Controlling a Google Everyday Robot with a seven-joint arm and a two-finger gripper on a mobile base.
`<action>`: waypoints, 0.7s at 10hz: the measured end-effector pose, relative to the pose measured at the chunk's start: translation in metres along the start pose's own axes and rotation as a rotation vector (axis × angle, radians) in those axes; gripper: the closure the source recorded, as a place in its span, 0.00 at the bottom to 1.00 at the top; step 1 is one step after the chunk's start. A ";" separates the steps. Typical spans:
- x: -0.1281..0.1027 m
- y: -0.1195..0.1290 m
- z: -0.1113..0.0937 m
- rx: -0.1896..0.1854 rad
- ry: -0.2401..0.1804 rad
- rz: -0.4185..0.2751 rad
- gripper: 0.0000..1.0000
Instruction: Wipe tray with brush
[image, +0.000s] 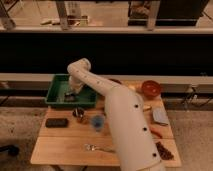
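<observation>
The large green tray (56, 95) sits at the back left of the wooden table. My white arm reaches from the lower right up and over into it. The gripper (71, 93) is down inside the tray, near its middle. A small pale-and-dark thing under the gripper tip looks like the brush (69, 96); it rests on or just above the tray floor. Whether the gripper holds it does not show.
A flat black block (56, 122) lies in front of the tray. A small metal cup (79, 113) and a blue cup (97, 122) stand mid-table. A fork (95, 147) lies near the front edge. A red-brown bowl (151, 88) sits back right, a grey pad (160, 116) beside my arm.
</observation>
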 end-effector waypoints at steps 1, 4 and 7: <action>0.005 -0.004 0.004 0.002 0.005 -0.010 0.97; 0.018 -0.020 0.013 0.016 0.022 -0.035 0.97; 0.027 -0.035 0.014 0.033 0.044 -0.047 0.97</action>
